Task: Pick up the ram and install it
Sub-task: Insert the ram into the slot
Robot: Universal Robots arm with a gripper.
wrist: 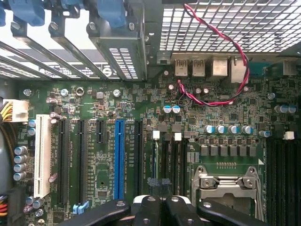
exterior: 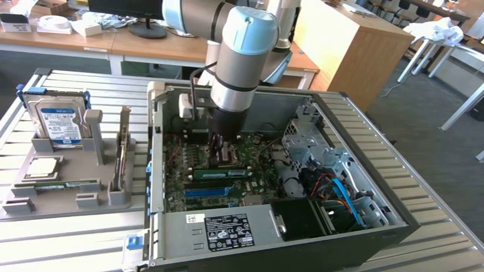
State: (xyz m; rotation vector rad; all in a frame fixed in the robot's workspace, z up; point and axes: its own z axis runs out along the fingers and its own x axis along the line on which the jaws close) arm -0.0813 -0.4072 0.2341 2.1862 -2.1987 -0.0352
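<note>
Inside open computer case [exterior: 355, 164], gripper [exterior: 220, 148] shut, ram [exterior: 221, 173] seated beside.

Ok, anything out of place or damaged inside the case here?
Nothing stands out. The end effector sits low over the motherboard inside the open case, with nothing spilled or broken. A red-and-black twisted wire loops loosely across the board near the rear ports, but looks intact.

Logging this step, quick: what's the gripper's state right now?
Gripper: shut, over the motherboard inside the case; it holds nothing.
</note>
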